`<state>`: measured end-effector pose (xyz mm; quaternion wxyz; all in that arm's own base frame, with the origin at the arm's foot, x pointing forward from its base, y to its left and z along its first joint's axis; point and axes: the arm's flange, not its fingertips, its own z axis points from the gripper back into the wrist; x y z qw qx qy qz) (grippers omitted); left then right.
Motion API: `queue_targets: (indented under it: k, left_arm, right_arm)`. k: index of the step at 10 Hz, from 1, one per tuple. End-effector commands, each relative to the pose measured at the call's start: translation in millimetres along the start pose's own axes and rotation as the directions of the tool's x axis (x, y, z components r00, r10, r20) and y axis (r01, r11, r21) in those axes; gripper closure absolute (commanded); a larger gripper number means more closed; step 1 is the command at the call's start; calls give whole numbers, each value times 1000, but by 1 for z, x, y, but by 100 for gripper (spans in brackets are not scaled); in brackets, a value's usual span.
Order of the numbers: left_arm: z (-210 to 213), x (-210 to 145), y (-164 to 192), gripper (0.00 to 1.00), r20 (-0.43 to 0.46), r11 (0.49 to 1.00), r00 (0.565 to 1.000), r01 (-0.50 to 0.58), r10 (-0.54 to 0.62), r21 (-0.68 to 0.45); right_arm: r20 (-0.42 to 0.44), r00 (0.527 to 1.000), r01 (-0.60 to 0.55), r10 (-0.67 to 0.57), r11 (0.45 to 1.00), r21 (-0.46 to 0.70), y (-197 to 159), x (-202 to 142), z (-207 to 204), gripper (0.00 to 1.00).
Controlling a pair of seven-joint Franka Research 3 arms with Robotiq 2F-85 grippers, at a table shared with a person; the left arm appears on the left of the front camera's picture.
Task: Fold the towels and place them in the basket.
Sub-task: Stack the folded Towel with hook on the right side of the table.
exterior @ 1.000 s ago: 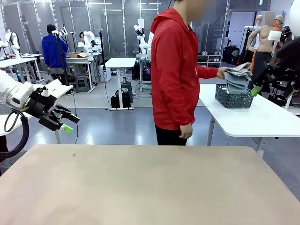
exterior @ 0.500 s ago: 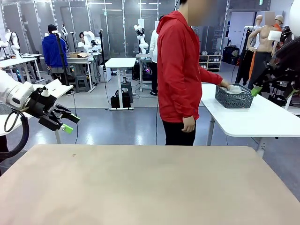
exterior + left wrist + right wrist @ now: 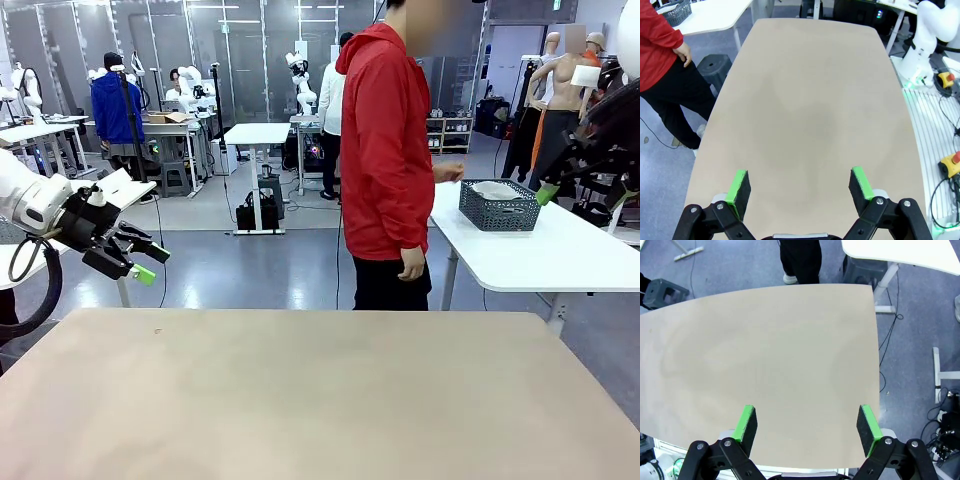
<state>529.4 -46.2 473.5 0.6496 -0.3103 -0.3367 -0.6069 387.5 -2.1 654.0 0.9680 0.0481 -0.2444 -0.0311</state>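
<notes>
- Green-padded left gripper (image 3: 800,186) hangs spread wide and empty over the bare tan table (image 3: 810,100), lower frame.
- Right gripper (image 3: 809,426) likewise gapes empty.
- Dark grey lattice basket (image 3: 498,208) sits upper right on a white side table (image 3: 560,250), pale towels (image 3: 495,189) heaped inside.
- Person's hand (image 3: 449,172) hovers just left of the basket.

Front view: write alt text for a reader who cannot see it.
A person in a red jacket stands beyond a bare tan table, beside a white side table holding a dark basket with a pale towel inside. The left gripper hangs open at the left edge.
</notes>
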Motion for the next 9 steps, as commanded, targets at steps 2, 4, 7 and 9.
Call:
queue_targets:
  k: [2,4,7,9]
  left_arm:
    - [1,1,-1,0,1,1000,1000,-1,1,1]
    - [1,1,-1,0,1,1000,1000,-1,1,1]
    - [1,1,-1,0,1,1000,1000,-1,1,1]
    - [1,1,-1,0,1,1000,1000,-1,1,1]
  right_arm:
    - [-7,1000,2,-2,1000,-4,1,0,1,0]
    - [-7,1000,2,-2,1000,-4,1,0,1,0]
    - [-7,1000,2,-2,1000,-4,1,0,1,0]
    - [-7,1000,2,-2,1000,-4,1,0,1,0]
